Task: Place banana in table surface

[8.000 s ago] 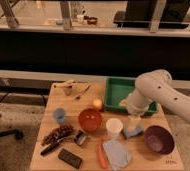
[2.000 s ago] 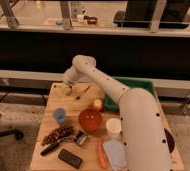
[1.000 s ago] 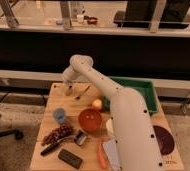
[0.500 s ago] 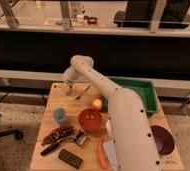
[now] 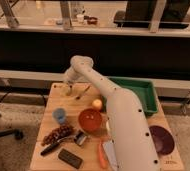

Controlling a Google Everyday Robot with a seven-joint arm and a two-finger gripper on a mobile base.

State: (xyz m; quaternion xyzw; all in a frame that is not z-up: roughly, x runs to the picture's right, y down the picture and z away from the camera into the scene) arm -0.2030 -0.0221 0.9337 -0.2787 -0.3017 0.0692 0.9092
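Note:
The banana [image 5: 68, 91] is a small pale piece lying on the table surface [image 5: 71, 105] near its far left corner. My gripper [image 5: 67, 84] hangs right over it at the end of the long white arm, which reaches in from the lower right. The fingers stand open. I cannot tell whether they touch the banana.
A dark stick [image 5: 83, 92] lies just right of the gripper, with a round yellow-orange fruit [image 5: 97, 103] on its near side. A red bowl [image 5: 90, 120], blue cup [image 5: 60, 115], grapes [image 5: 58, 134] and a dark block [image 5: 70, 158] fill the near left. A green tray [image 5: 140, 90] and purple bowl [image 5: 160, 139] are at right.
The gripper has moved from over the green tray to over the far left corner of the table, coming down lower. Nothing on the table has moved.

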